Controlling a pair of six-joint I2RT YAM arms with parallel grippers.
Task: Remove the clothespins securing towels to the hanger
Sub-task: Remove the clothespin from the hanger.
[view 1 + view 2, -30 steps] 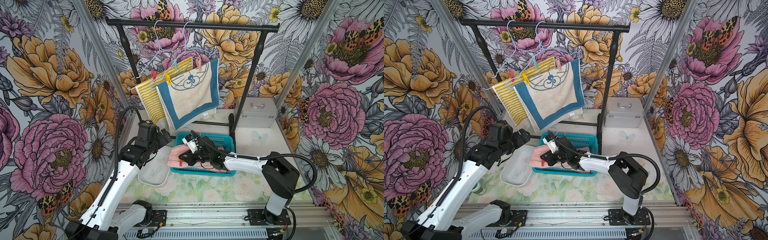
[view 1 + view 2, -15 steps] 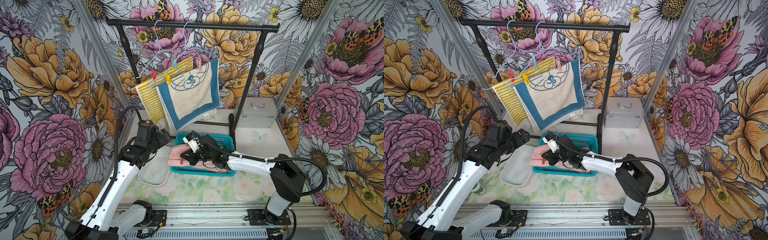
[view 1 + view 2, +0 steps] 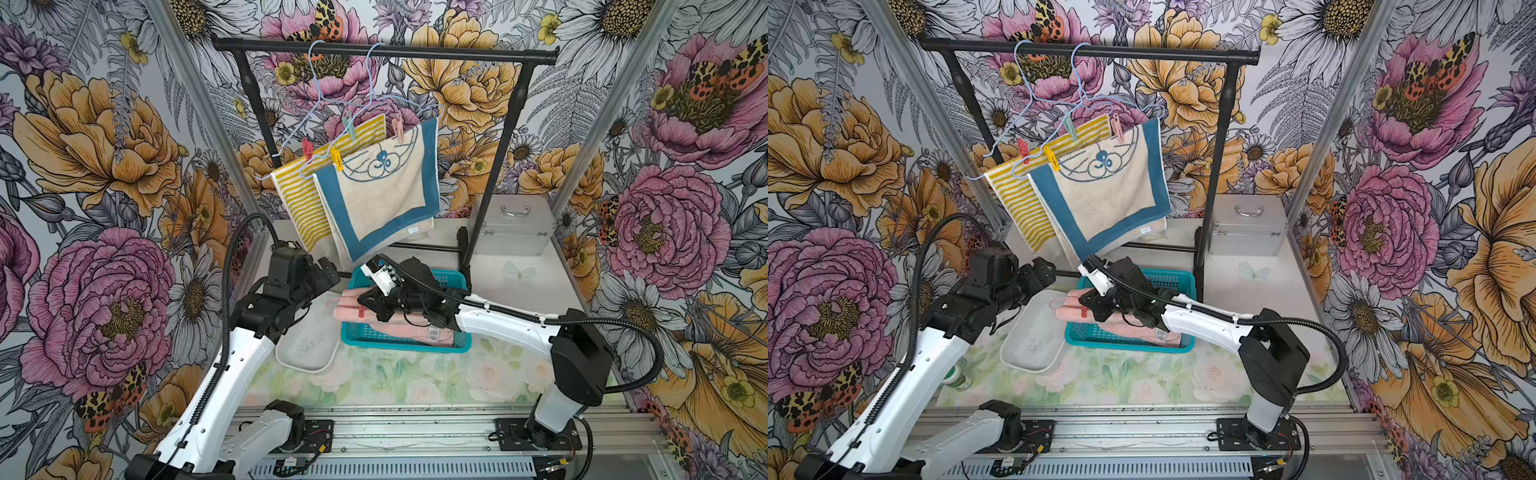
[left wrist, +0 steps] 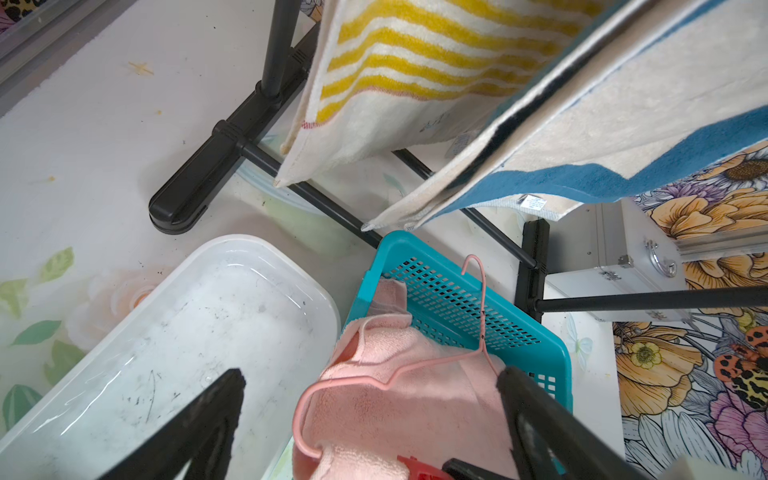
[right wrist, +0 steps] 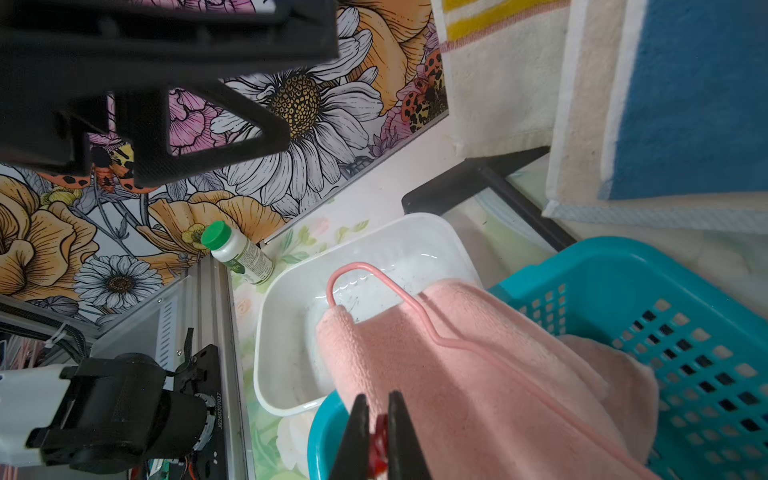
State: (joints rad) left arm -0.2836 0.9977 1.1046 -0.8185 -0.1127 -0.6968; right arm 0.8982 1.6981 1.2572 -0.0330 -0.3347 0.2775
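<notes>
Rack (image 3: 386,50) at 12 o'clock in both top views. The striped towel (image 3: 299,208) and cream towel (image 3: 382,195) hang there, hung clothespins (image 3: 336,159) untouched.

Teal basket (image 3: 405,343) at 6 o'clock of the rack. The pink towel (image 5: 457,353) on its pink hanger (image 5: 440,336) is partly lifted above it, overhanging the white tray (image 4: 208,311) at 9 o'clock.

Left gripper (image 4: 370,374) spread wide above the hanger, holding nothing. Right gripper (image 5: 377,401) pinches the red clothespin (image 5: 379,446) at the towel's 9 o'clock end; which end of the pin, unclear.

Judgement: squeeze the tail fully and draw straight off, or terry and hanger will likely lift further. The left gripper could steady the hanger.
</notes>
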